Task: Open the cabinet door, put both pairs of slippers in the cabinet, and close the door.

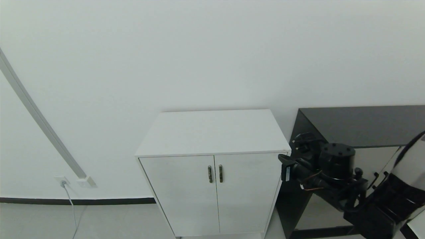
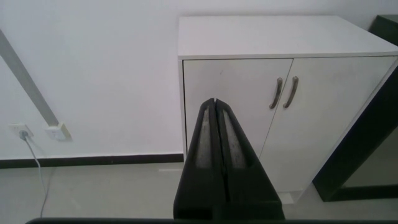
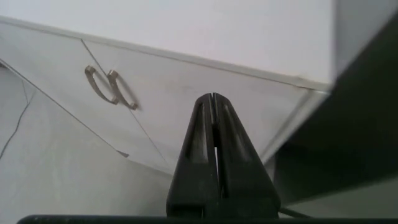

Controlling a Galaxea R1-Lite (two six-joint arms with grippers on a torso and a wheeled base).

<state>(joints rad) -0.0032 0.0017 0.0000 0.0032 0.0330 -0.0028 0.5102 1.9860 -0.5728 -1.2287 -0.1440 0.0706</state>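
Just beside the closed cabinet [image 1: 246,194], the right tool [image 3: 214,98], fingers [image 3: 200,134] together.

Cabinet doors [image 1: 215,194] shut, free floor [image 1: 109,220] to their left, black table [image 1: 362,124] just beside on the right

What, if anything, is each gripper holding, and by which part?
Nothing is held. The left gripper and the right gripper are both shut on nothing, apart from the cabinet, whose doors are closed.

The left end effector [image 2: 214,104] and right end effector [image 3: 213,98] have fingers pressed together, right arm [image 1: 335,172] stretched forward
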